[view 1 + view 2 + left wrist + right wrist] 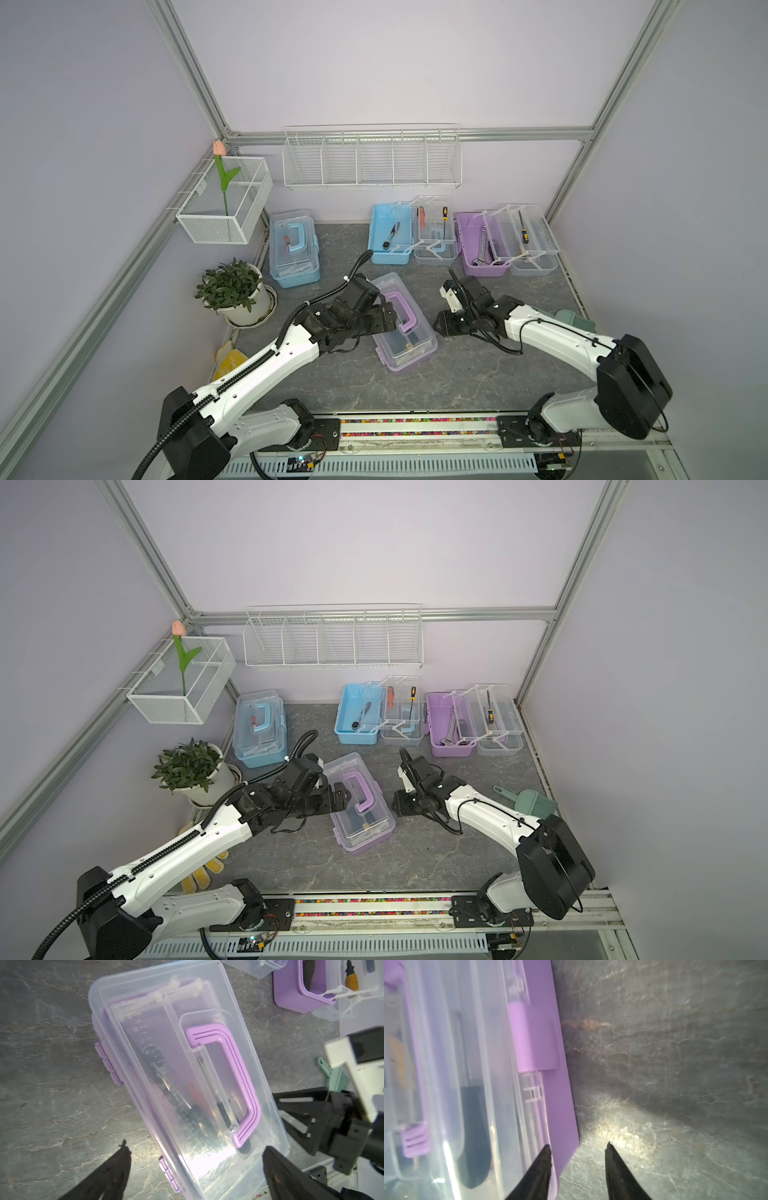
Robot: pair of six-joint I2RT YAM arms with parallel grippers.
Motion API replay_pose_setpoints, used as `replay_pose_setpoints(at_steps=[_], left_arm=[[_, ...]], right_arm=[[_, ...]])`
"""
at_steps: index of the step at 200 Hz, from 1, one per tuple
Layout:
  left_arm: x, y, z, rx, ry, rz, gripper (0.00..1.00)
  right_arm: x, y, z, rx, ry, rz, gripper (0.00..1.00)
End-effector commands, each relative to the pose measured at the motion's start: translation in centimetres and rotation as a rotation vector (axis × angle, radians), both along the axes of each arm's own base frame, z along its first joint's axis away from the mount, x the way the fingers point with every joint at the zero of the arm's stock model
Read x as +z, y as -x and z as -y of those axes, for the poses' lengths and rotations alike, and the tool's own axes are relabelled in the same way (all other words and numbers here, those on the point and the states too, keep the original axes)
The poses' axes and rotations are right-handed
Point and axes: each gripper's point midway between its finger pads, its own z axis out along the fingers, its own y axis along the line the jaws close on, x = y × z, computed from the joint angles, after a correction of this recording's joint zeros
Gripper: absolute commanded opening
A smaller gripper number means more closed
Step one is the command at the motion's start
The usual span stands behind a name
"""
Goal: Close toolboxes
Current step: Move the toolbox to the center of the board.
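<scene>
Left gripper (196,1145) jaws spread wide, holding nothing, hanging over the near purple toolbox (409,349). One black pointed finger (278,1169) is over the clear lid, the other over bare table (478,374). Contact with the lid: cannot tell.

Right gripper (578,1145) jaws part open, nothing clamped. One fingertip sits over the lid's edge, the other over the table, with the box's purple rim corner between them. Touching or not: cannot tell.

The near purple toolbox is mid-table and skewed, lid down. Clear glossy lid, smooth matte purple base, ribbed purple handle (239,1076) lying flat, purple latch (533,1039) lying flat against the side. Dark tools show blurred through the plastic.

Closed blue toolbox (293,249) at back left, same build. Open blue toolbox (390,235) and open purple toolbox (482,249) stand side by side at the back right, clear trays swung out, with tools inside.

The table is dark grey and stone-veined.
</scene>
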Motion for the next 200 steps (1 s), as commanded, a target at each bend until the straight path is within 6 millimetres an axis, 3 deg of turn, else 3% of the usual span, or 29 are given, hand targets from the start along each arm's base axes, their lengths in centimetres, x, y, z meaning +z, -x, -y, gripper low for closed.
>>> replay_pose_setpoints(at_steps=[1,22,41,65,95,124,153,185,200], left_arm=[[0.5,-0.1,0.2,0.028,0.01,-0.023,0.99],[-0.5,-0.1,-0.7,0.056,-0.034,-0.04,0.99],[-1.3,-0.2,-1.6,0.073,-0.108,-0.045,0.99],[-2.2,-0.4,-2.9,0.072,-0.227,-0.057,0.99],[-2.6,-0.6,-3.4,0.055,-0.301,-0.068,1.0],[-3.2,-0.8,-3.0,0.032,-0.312,-0.077,0.88],[-4.0,-1.0,-2.4,-0.004,-0.337,-0.099,0.82],[-4.4,-1.3,-1.2,-0.042,-0.339,-0.133,0.89],[-4.7,-1.2,-1.5,-0.051,-0.373,-0.148,0.86]], right_arm=[[-0.4,1.8,-2.5,0.041,-0.054,-0.025,0.41],[0.0,3.1,-5.6,0.096,-0.116,-0.027,0.4],[0.0,2.9,-6.3,0.1,-0.127,-0.025,0.4],[0.6,1.9,-4.7,0.067,-0.102,0.008,0.4],[1.3,0.3,-1.0,-0.001,-0.074,0.032,0.4],[1.4,-0.6,1.9,-0.051,-0.051,0.042,0.4],[1.3,-1.1,3.0,-0.072,-0.052,0.04,0.4],[1.4,-1.6,3.6,-0.081,-0.056,0.045,0.4],[1.6,-1.8,4.0,-0.087,-0.058,0.05,0.4]])
